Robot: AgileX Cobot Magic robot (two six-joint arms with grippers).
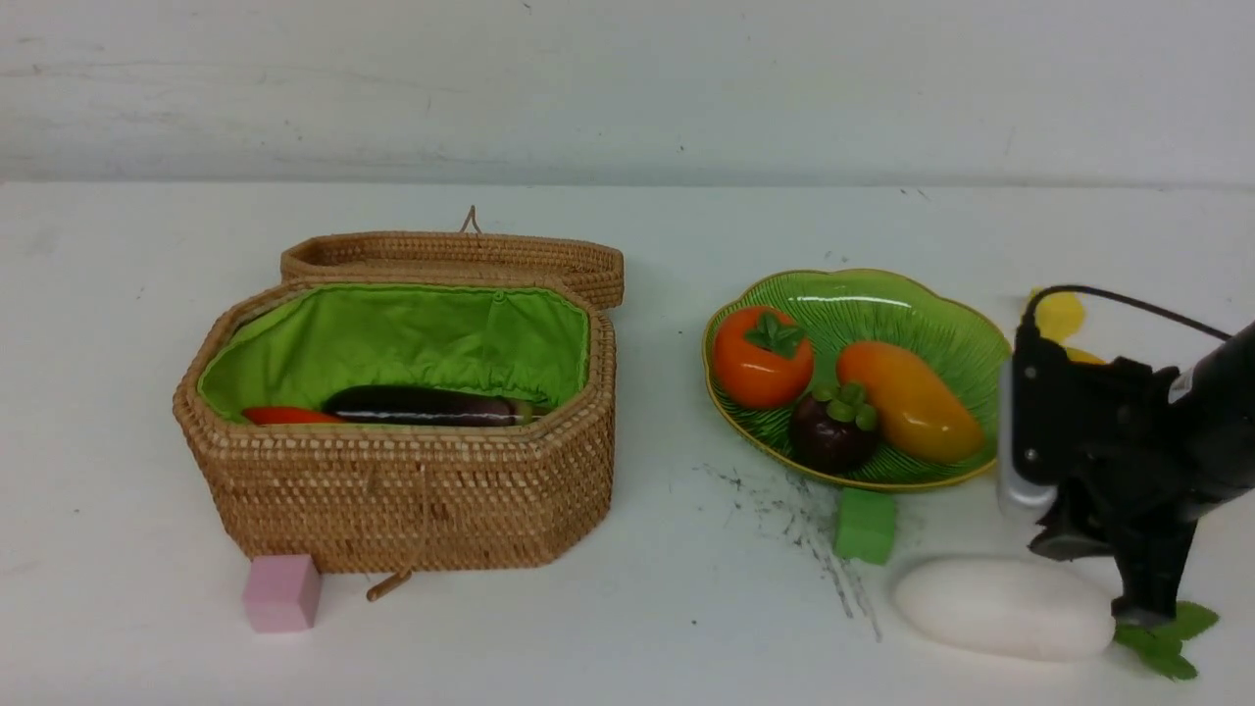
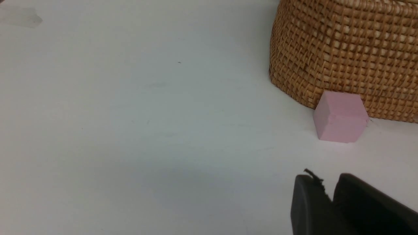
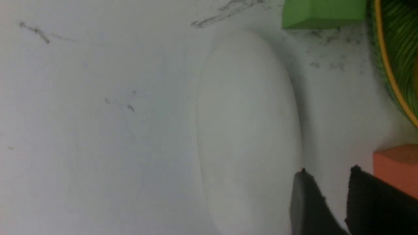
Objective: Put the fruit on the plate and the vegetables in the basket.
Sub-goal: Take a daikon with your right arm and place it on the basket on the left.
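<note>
Right wrist view: the right gripper (image 3: 329, 199) is being shown with its fingers (image 3: 303, 202) slightly apart and nothing between them. They are standing just beside the leafy end of the white radish (image 3: 248, 130), not around it. The front view is showing this radish lying on the table (image 1: 686, 628) in front of the plate (image 1: 882, 282), well apart from the basket (image 1: 392, 510), where the eggplant (image 1: 422, 404) and pepper (image 1: 279, 416) are already resting. The radish is being judged light, rigid and smooth-skinned, so probably slippery. A hold across its thick middle is being advised, the leaves (image 1: 1172, 642) being judged too thin to bear it. The left gripper (image 2: 329, 195) is being shown empty with its fingers practically together, near the pink cube (image 2: 339, 117) at the basket's wall.
</note>
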